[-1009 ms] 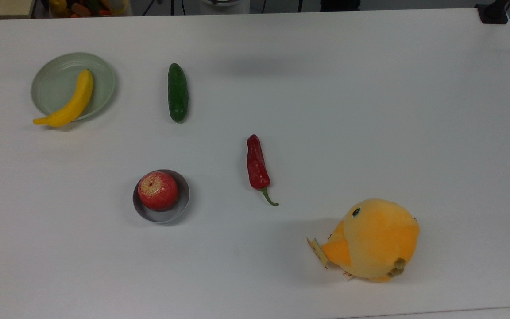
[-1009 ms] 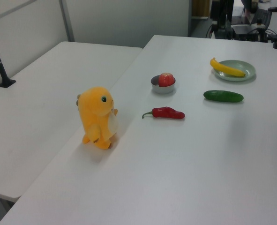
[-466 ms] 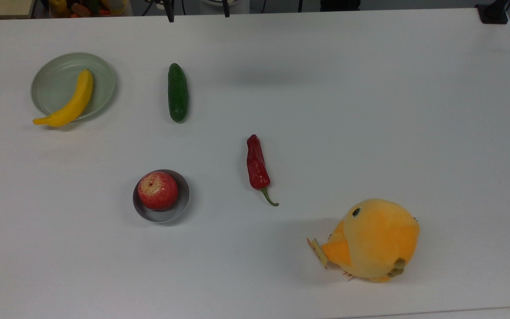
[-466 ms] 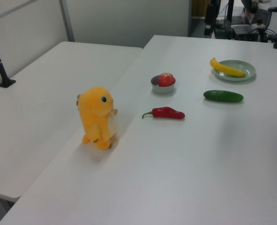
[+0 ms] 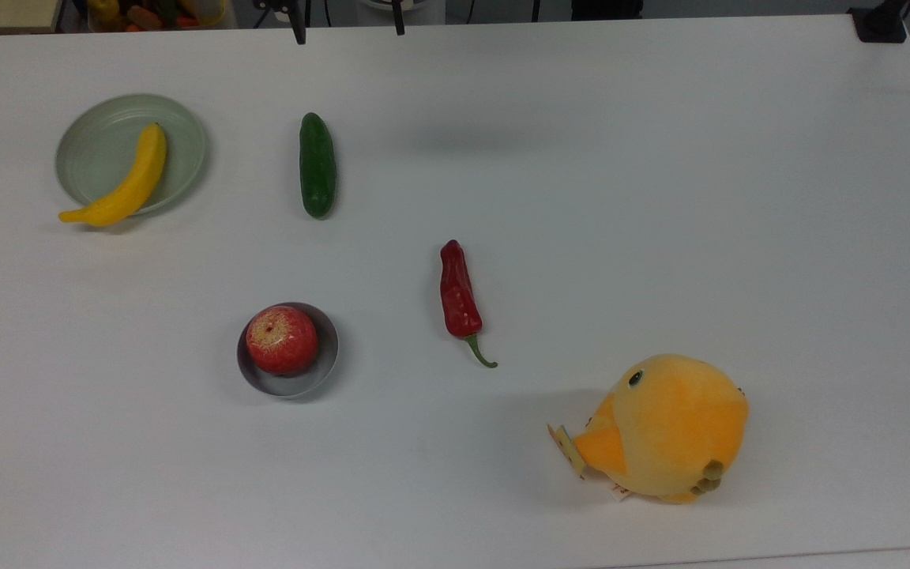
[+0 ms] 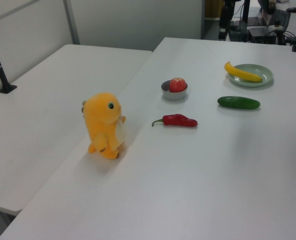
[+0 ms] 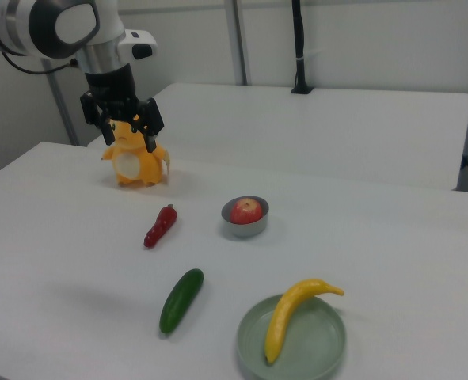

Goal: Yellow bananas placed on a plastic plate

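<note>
one banana (image 5: 125, 180) is my concern, and it already lies on the pale green plate (image 5: 92, 138), its body across the dish and its stem end poking out over the rim toward the top view's lower left. i judge it light, stiff and smooth, a little slippery along the curve, so if i had to take it again i would pinch across the thick middle, where the bend is gentlest and it balances.

my gripper (image 7: 123, 125) hangs high above the table with its fingers (image 7: 150, 139) spread apart and nothing between them. in the right view it sits in front of the plush chick (image 7: 135, 162), well apart from the banana, with the red chili (image 7: 160, 226) and cucumber (image 7: 181, 299) lying in between. to me the task looks finished.
</note>
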{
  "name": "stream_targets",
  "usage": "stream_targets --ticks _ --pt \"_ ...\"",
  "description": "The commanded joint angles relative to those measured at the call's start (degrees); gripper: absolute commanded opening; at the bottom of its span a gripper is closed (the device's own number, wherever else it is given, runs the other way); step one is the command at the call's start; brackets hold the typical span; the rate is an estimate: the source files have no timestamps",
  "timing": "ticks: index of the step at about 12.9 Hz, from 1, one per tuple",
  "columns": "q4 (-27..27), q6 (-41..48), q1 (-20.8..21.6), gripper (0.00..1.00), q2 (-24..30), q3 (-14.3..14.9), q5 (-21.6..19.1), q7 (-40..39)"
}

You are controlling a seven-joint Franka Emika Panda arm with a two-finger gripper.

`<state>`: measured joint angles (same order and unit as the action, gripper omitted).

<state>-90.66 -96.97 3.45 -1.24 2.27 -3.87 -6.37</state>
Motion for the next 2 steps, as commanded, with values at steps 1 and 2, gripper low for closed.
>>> stream_targets --ticks 1,2 --pt "-1.1 0.3 0.8 1.00 0.8 0.7 1.8 -2.3" --pt "-1.1 0.3 0.9 1.00 0.8 0.7 1.8 -2.3"
